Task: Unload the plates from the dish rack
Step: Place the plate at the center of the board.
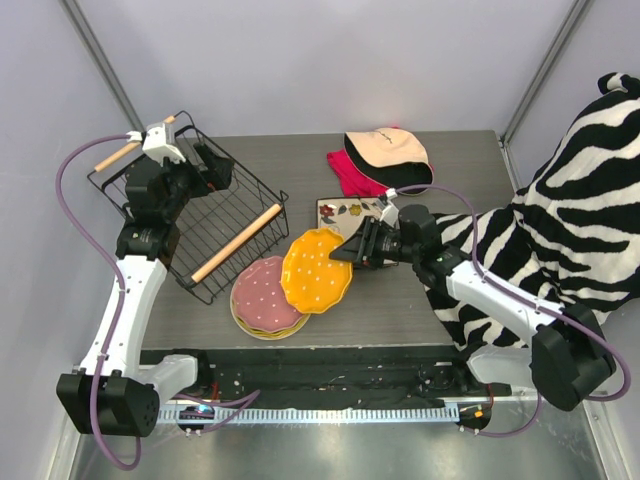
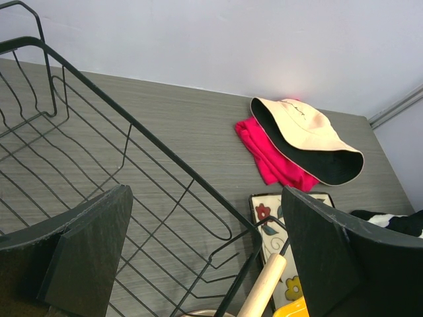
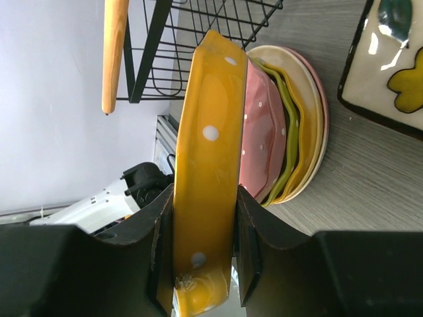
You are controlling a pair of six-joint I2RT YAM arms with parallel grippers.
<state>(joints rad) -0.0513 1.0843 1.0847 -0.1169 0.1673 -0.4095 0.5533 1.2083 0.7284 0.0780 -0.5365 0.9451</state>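
Observation:
My right gripper [image 1: 345, 253] [image 3: 202, 254] is shut on the rim of an orange scalloped plate [image 1: 316, 269] [image 3: 206, 152], holding it tilted just above a stack of round plates. The stack has a pink plate [image 1: 265, 293] [image 3: 263, 132] on top, with green and cream-yellow ones beneath. A square cream plate with flowers [image 1: 345, 213] [image 2: 277, 238] [image 3: 390, 59] lies flat on the table behind my right gripper. The black wire dish rack [image 1: 200, 215] [image 2: 86, 158] stands at the left with no plate visible in it. My left gripper [image 1: 215, 170] [image 2: 205, 257] hangs open over the rack's far part.
A cream-and-black cap [image 1: 390, 155] [image 2: 310, 135] lies on a pink cloth [image 1: 352, 172] [image 2: 274, 158] at the back of the table. A zebra-striped cloth [image 1: 570, 220] covers the right side. The rack's wooden handles [image 1: 237, 243] [image 2: 263, 287] stick out on both sides.

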